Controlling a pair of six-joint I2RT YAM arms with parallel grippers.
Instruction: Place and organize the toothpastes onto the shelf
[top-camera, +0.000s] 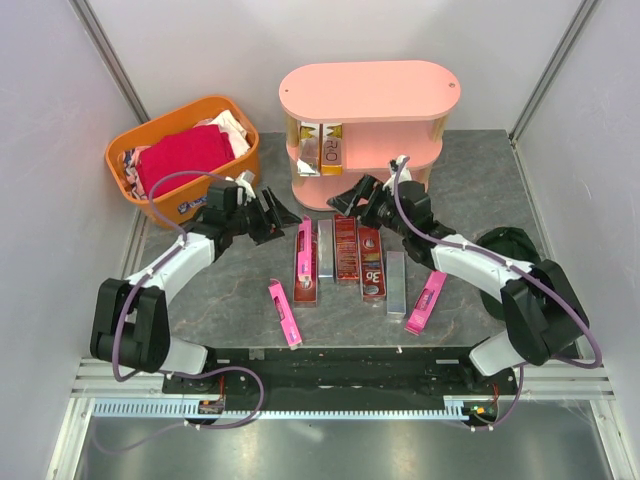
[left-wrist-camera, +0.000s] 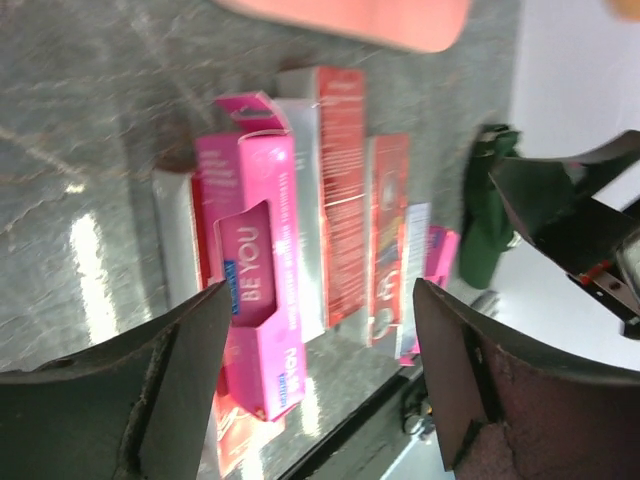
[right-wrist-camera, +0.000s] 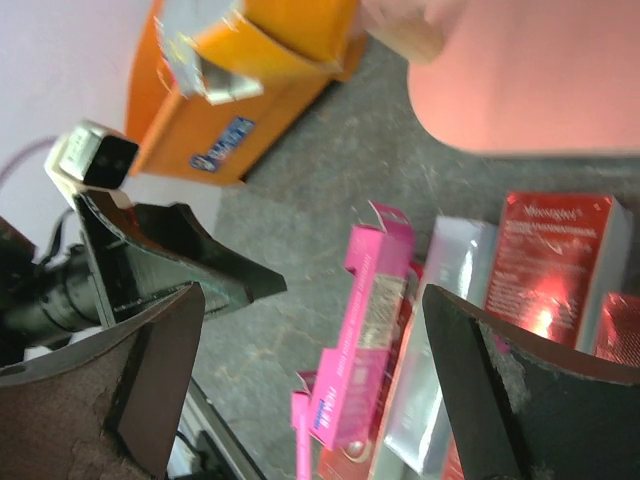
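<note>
The pink shelf (top-camera: 370, 92) stands at the back centre, with yellow-gold cartons (top-camera: 330, 147) lying flat on its middle tier. Several cartons lie side by side on the table: a pink one on a dark red one (top-camera: 304, 258), silver ones (top-camera: 325, 248), dark red ones (top-camera: 347, 247). Two pink cartons lie apart, one at front left (top-camera: 284, 312) and one at front right (top-camera: 426, 301). My left gripper (top-camera: 279, 215) is open and empty, left of the row. My right gripper (top-camera: 351, 198) is open and empty, between shelf and row. The pink carton shows in both wrist views (left-wrist-camera: 255, 290) (right-wrist-camera: 368, 335).
An orange basket (top-camera: 186, 160) holding a red cloth (top-camera: 185, 152) stands at the back left. A dark green object (top-camera: 507, 248) lies at the right. White walls close in the table on three sides.
</note>
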